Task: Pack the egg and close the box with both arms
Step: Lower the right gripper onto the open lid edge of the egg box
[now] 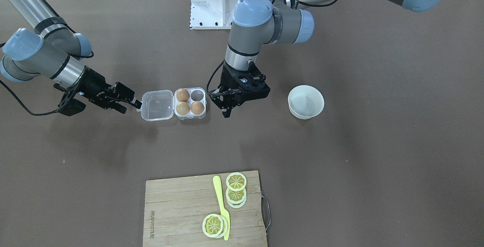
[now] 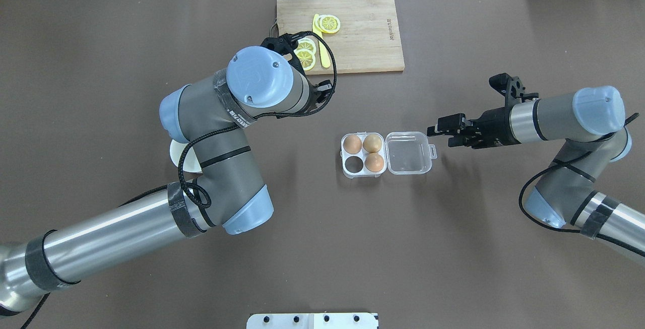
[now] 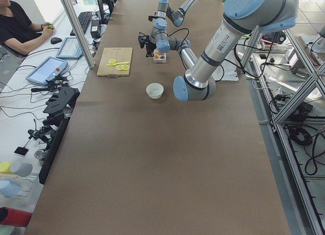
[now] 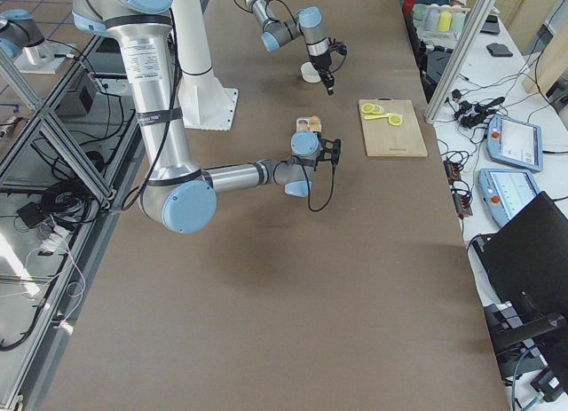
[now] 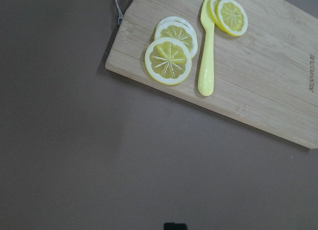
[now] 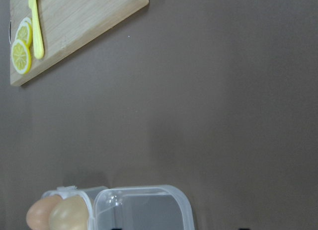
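The clear box (image 1: 190,117) sits mid-table with its lid (image 1: 157,105) lying open flat. Three of its cells hold eggs and one cell (image 1: 196,94) is empty. The pinkish-orange egg (image 1: 197,107) rests in the cell nearest my left gripper (image 1: 227,111), which hangs just beside the box with its fingers together and nothing in them. My right gripper (image 1: 134,103) is low at the lid's outer edge, by the latch tab, open and holding nothing. From overhead the egg (image 2: 352,144) and the right gripper (image 2: 434,130) show, while the left gripper is hidden under its wrist.
An empty white bowl (image 1: 306,101) stands beyond the left gripper. A wooden cutting board (image 1: 170,205) with lemon slices (image 1: 236,181) and a yellow knife (image 1: 221,205) lies at the far table edge. The robot's white base (image 1: 217,1) is behind the box.
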